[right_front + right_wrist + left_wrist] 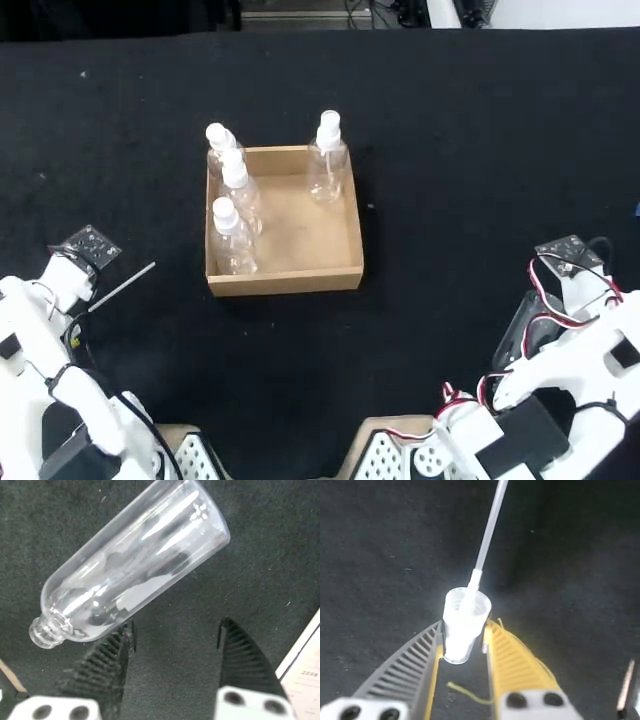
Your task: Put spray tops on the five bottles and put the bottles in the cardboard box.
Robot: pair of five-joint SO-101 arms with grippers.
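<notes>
Left pincer (464, 647): pressed onto a clear spray top (465, 617), gripped by its sides; its thin white tube (490, 525) points straight out past the fingertips.
Right pincer (172, 647): spread wide and holding nothing.
Uncapped bottle (132, 562): clear, lying on its side on the black worktop (480, 150), just ahead of the right pincer's fingertips and crosswise to them.
Cardboard box (285, 281): farther out than both pincers, roughly midway between them.
Three capped bottles (240, 190): standing along the box wall nearer the left pincer.
Fourth capped bottle (328, 165): standing in the far corner on the right pincer's side.
Sheet of paper (307, 665): beside the right pincer; its print is too small to read.
</notes>
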